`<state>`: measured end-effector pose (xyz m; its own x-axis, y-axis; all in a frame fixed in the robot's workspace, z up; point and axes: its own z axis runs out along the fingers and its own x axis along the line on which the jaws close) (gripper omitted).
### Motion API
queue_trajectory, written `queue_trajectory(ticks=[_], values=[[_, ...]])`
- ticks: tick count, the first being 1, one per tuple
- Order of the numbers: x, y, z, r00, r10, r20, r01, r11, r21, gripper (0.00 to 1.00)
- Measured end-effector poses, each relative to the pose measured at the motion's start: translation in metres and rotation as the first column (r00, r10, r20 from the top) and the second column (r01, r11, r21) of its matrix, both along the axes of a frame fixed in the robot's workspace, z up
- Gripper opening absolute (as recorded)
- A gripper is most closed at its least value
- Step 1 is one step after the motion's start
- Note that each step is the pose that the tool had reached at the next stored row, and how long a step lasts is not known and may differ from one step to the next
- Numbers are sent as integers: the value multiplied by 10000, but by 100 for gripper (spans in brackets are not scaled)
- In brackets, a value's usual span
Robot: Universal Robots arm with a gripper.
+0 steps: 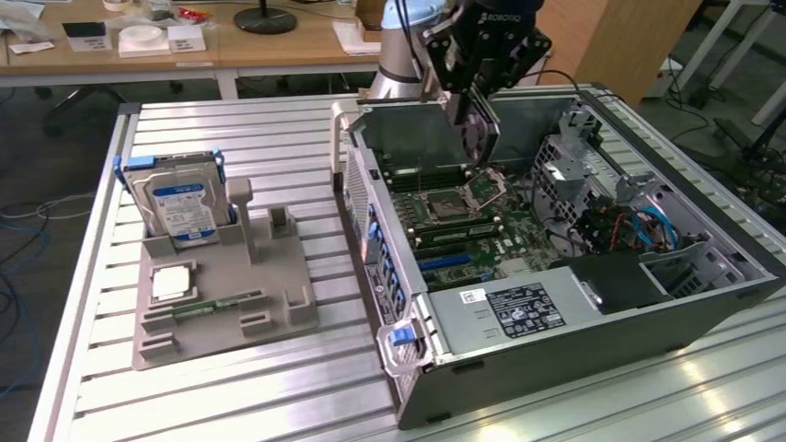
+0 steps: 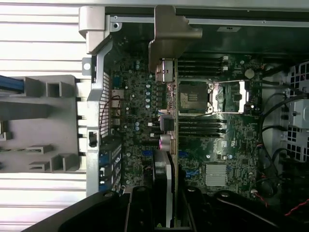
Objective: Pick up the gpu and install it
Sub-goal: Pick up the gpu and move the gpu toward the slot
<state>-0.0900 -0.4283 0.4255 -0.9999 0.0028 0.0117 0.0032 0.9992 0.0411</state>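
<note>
The gpu [image 1: 478,138] hangs edge-down above the open computer case [image 1: 577,364], over the motherboard [image 1: 473,221] near the processor socket. My gripper [image 1: 474,97] is shut on the card's upper edge. In the wrist view the gpu [image 2: 169,145] appears edge-on between my fingers [image 2: 140,210]. Its silver end bracket [image 2: 170,34] is at the case's rear wall, and the gripper [image 2: 166,205] is closed around the card's body. The card is still clear of the board; its lower edge is hidden.
On the exterior view's left a grey holder [image 1: 276,304] carries a hard drive [image 1: 182,210], a processor chip [image 1: 169,282] and a memory stick [image 1: 221,305]. Cables [image 1: 627,230] crowd the case's right side.
</note>
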Motion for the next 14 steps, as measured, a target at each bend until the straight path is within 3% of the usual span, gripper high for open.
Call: queue_trajectory(ticks=[14], values=[[327, 0, -12, 10000, 1, 0, -1, 10000, 0, 28]])
